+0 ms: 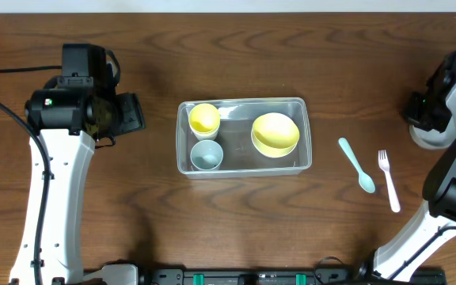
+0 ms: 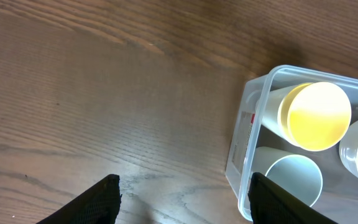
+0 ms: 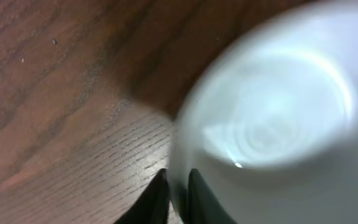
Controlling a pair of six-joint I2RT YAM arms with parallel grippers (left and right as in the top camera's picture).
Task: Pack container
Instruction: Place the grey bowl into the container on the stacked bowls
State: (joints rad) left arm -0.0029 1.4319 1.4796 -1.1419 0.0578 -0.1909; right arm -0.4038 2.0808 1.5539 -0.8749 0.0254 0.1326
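The clear plastic container (image 1: 244,162) sits mid-table holding a yellow cup (image 1: 204,119), a pale blue cup (image 1: 207,155) and a yellow bowl (image 1: 275,133). In the left wrist view the container's corner (image 2: 248,134) shows with the yellow cup (image 2: 316,116) and the blue cup (image 2: 294,180). My left gripper (image 2: 182,199) is open and empty, over bare wood left of the container. My right gripper (image 3: 178,196) is at the far right edge, shut on the rim of a white bowl (image 3: 272,124), which also shows in the overhead view (image 1: 427,139).
A pale blue spoon (image 1: 356,165) and a white fork (image 1: 388,180) lie on the table right of the container. The wooden tabletop (image 1: 133,198) surrounds everything.
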